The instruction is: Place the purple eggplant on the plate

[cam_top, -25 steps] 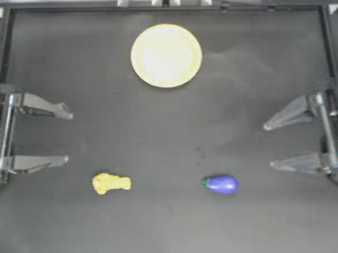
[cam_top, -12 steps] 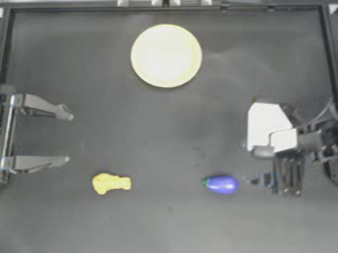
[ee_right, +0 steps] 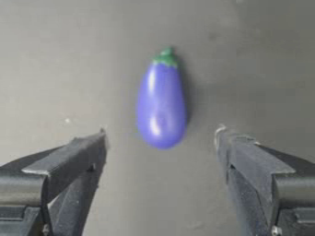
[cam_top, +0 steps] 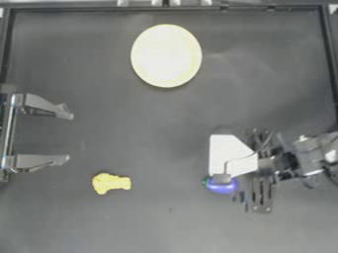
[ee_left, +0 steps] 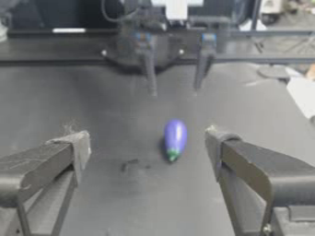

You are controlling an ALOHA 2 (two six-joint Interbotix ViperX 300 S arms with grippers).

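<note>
The purple eggplant [cam_top: 222, 186] lies on the dark table at the front right, its green stem pointing left, and also shows in the left wrist view [ee_left: 175, 138]. My right gripper [ee_right: 160, 138] hovers open right over it, a jaw on each side of its rounded end, not touching; from above, the gripper [cam_top: 223, 179] and its white wrist housing hide part of the eggplant. The pale yellow plate [cam_top: 165, 56] sits far off at the back centre with nothing on it. My left gripper [cam_top: 67, 134] stays parked, open, at the left edge.
A lumpy yellow object [cam_top: 111, 183] lies at the front left, level with the eggplant. A metal frame rail [cam_top: 165, 7] runs along the table's back edge.
The right arm swung in from the right edge toward the left and front, ending over the eggplant. The eggplant, the plate and the left arm have not moved.
</note>
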